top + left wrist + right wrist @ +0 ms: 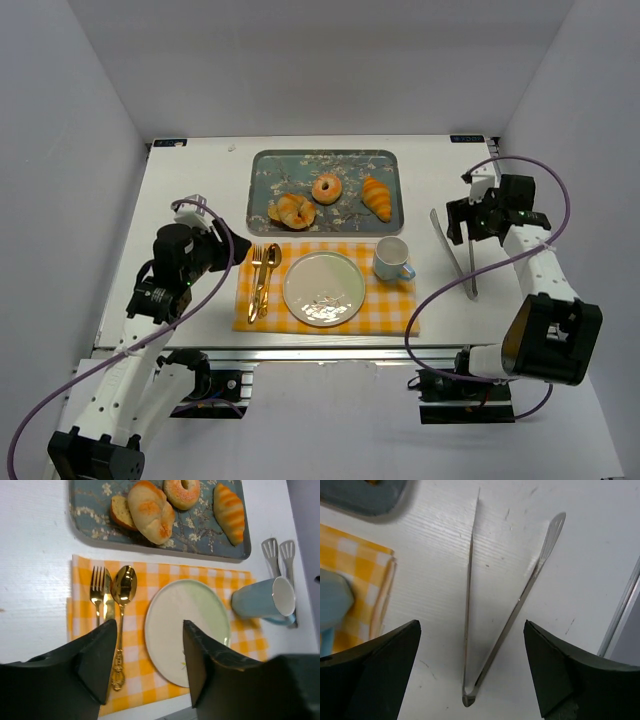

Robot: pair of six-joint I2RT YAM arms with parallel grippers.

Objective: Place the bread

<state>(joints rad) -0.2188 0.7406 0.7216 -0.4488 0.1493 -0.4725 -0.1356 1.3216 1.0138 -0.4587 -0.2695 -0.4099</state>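
The right claw (471,627) hangs over the worktop (580,555) with its fingers spread wide and nothing held. Directly beneath it, between the fingers, lie metal tongs (468,605), hinge nearest the claw, arms fanning away. The left claw (150,630) is partly open, also empty, with a pale plate (175,615) just ahead of it.

The bread sits beyond that plate on a flowered blue tray (90,522): a split round roll (150,512), a sugared ring (181,491) and a long ridged roll (229,512). From the right claw, the tray is ahead and to the left.

The bread looks light, soft and easy to crush, so a gentle squeeze across the middle seems best. The tongs look thin, stiff and slippery; gripping both arms midway should let the claw close them.

The worktop is smooth, white and faintly scuffed. A yellow checked mat (235,580) carries the plate, a blue cup (260,600), and a gold fork (97,587) and spoon (123,585). Plain pale walls enclose three sides.
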